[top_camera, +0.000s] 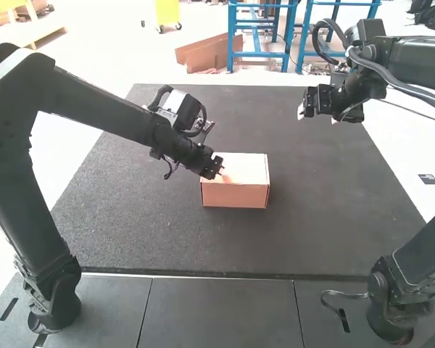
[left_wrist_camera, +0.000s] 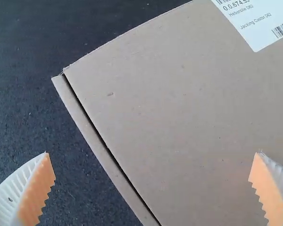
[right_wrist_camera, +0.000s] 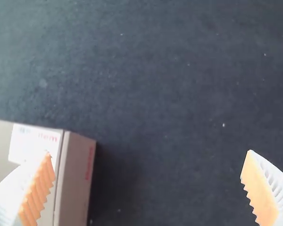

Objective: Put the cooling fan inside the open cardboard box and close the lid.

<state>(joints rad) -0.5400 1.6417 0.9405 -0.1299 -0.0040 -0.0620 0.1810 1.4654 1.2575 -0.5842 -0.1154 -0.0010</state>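
Left gripper: fingers wide apart, empty, over the 10 o'clock corner of the cardboard box. Right gripper: fingers apart, empty; box at its 7 o'clock.

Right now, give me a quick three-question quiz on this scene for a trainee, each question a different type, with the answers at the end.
1. True or false: the lid of the cardboard box lies flat and shut.
2. Where is the left gripper? A) over a corner of the box; B) far from the box; C) under the box.
3. Fill in: the right gripper, held above the mat away from the box, has its fingers ____.
Key: 1 true; 2 A; 3 open.
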